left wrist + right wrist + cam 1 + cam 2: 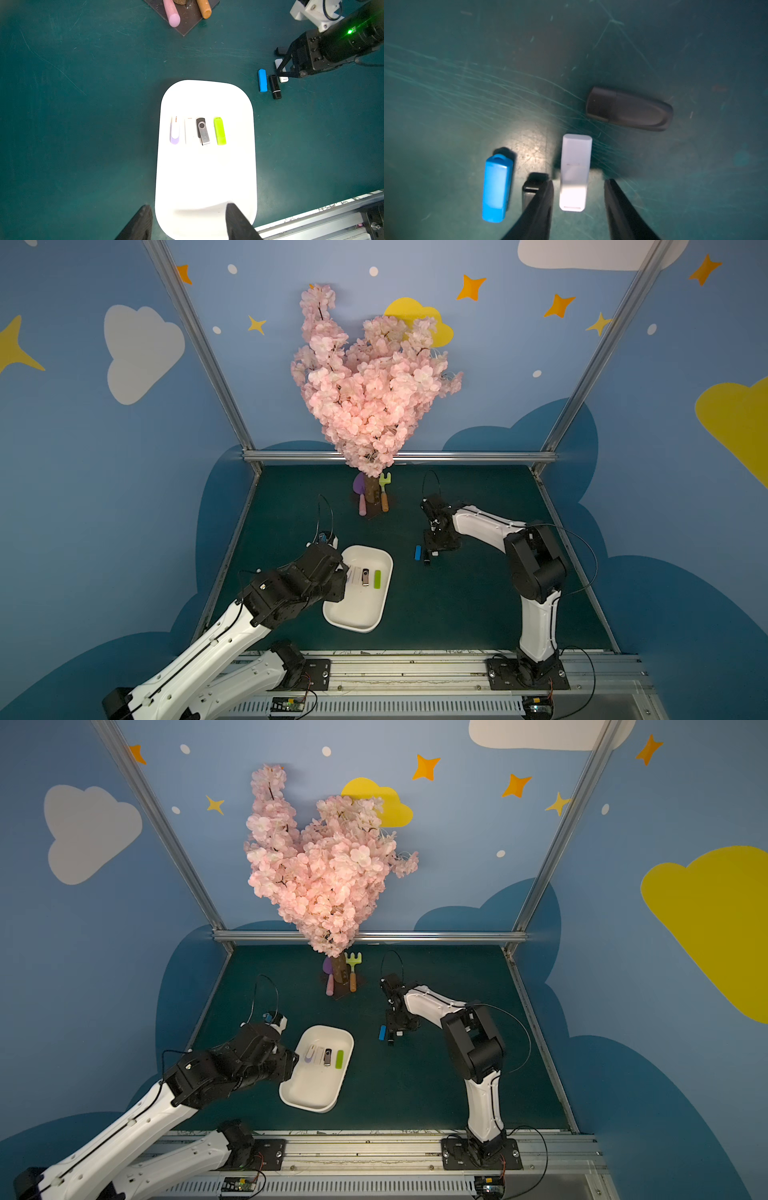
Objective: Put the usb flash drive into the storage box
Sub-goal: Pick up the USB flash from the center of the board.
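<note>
While the left gripper (188, 205) hangs wide open and empty over the near end of the storage box (205, 187), four drives (203, 131) lie inside. At the box's 2 o'clock, on the mat (467, 62), the right gripper (578, 180) straddles a white usb flash drive (576, 158), jaws part-open, not pinching. Right wrist view alone clearly shows a dark drive (629, 109) beyond.

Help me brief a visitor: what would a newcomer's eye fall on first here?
The pink blossom tree towering at the back centre of the green table grabs attention first. Next comes the white storage box in front, holding a row of four USB flash drives, the lime-green one brightest. The right hand straddles a white flash drive lying outside the box.
</note>
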Tool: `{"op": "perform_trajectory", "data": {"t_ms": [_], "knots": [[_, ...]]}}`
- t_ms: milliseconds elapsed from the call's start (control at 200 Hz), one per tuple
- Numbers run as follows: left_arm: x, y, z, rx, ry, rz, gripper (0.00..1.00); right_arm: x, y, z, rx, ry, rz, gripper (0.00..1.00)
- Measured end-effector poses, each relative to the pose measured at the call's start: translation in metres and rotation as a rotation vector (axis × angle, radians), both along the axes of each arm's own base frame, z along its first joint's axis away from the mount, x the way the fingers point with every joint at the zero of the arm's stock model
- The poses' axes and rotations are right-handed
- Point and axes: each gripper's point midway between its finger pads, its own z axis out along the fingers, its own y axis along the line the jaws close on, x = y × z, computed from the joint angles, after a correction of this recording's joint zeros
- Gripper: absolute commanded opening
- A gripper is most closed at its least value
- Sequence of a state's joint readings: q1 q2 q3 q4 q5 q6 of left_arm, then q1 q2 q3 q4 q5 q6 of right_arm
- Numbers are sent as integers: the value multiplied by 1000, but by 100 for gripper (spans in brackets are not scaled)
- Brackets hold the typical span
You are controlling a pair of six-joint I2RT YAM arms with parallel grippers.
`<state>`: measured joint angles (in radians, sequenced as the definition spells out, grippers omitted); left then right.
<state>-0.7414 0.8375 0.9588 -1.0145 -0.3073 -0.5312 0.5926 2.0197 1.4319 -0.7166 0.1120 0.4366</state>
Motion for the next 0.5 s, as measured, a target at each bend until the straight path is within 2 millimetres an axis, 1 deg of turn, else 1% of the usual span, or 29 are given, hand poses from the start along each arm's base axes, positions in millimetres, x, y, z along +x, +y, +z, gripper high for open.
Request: {"op": "perform_trajectory", "data": {"t_ms": [160, 380, 450, 501], "knots": [[0, 0, 0, -1, -1, 0, 60, 1, -1, -5, -4, 15, -5, 42], [1, 0, -1, 2, 1, 0, 60, 2, 0, -5, -5, 26, -9, 37], [1, -1, -1, 4, 4, 0, 60, 3, 1, -6, -4, 28, -8, 35], [1, -1, -1, 4, 4, 0, 60, 3, 1, -6, -5, 29, -9, 31]]}}
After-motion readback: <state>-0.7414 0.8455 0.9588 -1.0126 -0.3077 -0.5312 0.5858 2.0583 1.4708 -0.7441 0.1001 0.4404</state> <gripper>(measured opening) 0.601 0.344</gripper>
